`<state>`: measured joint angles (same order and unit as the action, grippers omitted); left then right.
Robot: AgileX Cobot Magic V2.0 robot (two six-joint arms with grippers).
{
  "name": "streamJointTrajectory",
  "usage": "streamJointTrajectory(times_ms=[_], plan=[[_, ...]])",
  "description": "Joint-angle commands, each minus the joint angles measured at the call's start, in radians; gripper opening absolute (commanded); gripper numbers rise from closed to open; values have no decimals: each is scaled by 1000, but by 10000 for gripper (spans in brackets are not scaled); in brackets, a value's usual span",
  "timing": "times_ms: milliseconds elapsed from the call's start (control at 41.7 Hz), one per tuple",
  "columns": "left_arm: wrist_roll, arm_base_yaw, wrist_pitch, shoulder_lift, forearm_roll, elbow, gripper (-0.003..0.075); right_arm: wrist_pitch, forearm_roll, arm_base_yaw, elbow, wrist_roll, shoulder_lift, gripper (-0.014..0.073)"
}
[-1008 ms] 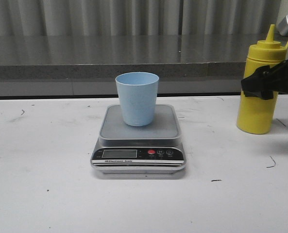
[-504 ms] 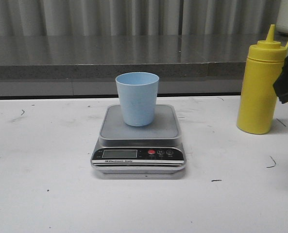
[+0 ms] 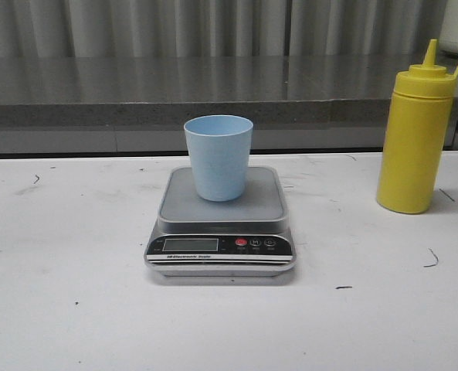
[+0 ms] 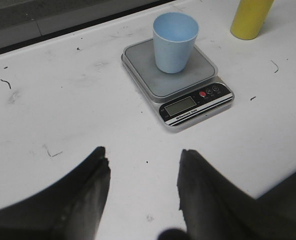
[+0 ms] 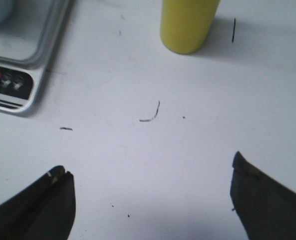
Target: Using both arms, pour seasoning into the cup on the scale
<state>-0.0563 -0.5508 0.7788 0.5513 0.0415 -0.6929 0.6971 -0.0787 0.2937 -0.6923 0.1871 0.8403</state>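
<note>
Pictured on the white tabletop point(image 3: 74, 309): pale blue cup point(image 3: 218, 157) upright at the middle of the scale point(image 3: 219, 224) platform, yellow seasoning bottle point(image 3: 414, 139) upright well to the right, tethered tip off the nozzle. Left gripper point(image 4: 143, 175) well above bare tabletop, jaws part open, nothing between them. Right gripper point(image 5: 150, 192) spread wide and empty, bottle base ahead of it. Neither arm visible from the front. Risks from here, as a judgement: tall narrow bottle easily toppled by an off-centre approach; smooth round sides prone to slipping in a loose pinch; light cup likely to slide or tip off the platform if nudged; open nozzle liable to spill before reaching the rim
</note>
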Motion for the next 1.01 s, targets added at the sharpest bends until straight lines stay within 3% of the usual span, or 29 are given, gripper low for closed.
streamJointTrajectory(times_ms=[0,360,624,696,888,984], plan=[[-3,-5,-72,2,-1,-28,313,-29,5,0,-34,-34,-109,645],[-3,-5,-72,2,-1,-28,313,199,-41,0,-34,-52,-386,645],[-3,-5,-70,2,-1,-28,312,214,-51,0,-33,-52,-410,624],[-3,-5,-70,2,-1,-28,289,214,-51,0,-33,-52,-410,546],[-3,-5,-70,2,-2,-28,95,216,-51,0,-33,-52,-410,136],[-3,-5,-70,2,-2,-28,-6,216,-51,0,-33,-52,-410,-25]])
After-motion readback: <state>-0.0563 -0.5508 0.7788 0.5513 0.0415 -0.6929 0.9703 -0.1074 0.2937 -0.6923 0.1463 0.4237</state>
